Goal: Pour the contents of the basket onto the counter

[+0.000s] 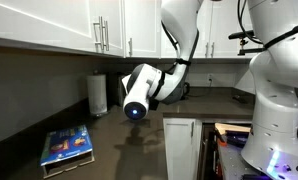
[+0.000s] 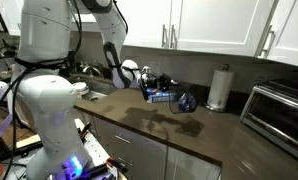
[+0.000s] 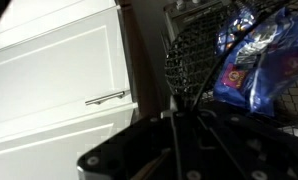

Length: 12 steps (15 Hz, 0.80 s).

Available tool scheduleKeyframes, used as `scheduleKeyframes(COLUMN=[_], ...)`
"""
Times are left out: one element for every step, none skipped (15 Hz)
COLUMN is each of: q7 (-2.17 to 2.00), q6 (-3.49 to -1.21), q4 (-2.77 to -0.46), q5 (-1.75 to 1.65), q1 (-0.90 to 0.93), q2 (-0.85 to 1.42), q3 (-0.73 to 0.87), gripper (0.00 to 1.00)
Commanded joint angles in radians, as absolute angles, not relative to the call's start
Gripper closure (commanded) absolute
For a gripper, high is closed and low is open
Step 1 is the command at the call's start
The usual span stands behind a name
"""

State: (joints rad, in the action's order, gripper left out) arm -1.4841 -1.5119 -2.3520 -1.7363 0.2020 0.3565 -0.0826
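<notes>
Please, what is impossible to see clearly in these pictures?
- Jaws: wrist view, dark blur along the bottom; open or shut cannot be told.
- Basket: cut by the wrist view's top edge; tiny in an exterior view.
- Contents: number unclear, cut off right, behind mesh.

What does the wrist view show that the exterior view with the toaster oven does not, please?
Only the wrist view shows the wire mesh of the basket close up, with crinkly blue and purple packets seen through it. Only the exterior view shows the paper towel roll. Both show white cabinet doors with metal handles.
</notes>
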Motion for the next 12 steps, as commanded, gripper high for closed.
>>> scheduleKeyframes(q7=[-1.48, -1.48, -1.478, -1.481, -1.475, -1.477, -1.475, -1.474, -1.472, -1.47, -1.469, -1.468], q6=[-1.392, -1.371, -1.349, -1.327, -1.31, -1.292, -1.277, -1.259, -1.242, -1.227, -1.212, -1.202], q4=[-2.343, -2.343, -2.343, -2.341, -2.34, -2.339, -2.336, -2.334, -2.33, -2.328, -2.326, -2.326], q5=[-1.755, -1.754, -1.755, -1.757, -1.758, -1.761, -1.762, -1.764, -1.764, -1.765, -1.764, -1.765], q1=[0.194, 0.195, 0.197, 0.198, 0.198, 0.199, 0.199, 0.2, 0.202, 0.203, 0.205, 0.206], q2=[0.389, 0.397, 0.405, 0.415, 0.422, 0.428, 0.434, 0.441, 0.448, 0.453, 0.458, 0.462], q3=[-0.116, -0.122, -0.127, -0.132, -0.136, -0.139, -0.142, -0.145, -0.148, -0.151, -0.155, -0.159], gripper=[0.95, 0.95, 0.95, 0.95, 0.95, 0.95, 0.95, 0.95, 0.95, 0.95, 0.95, 0.95])
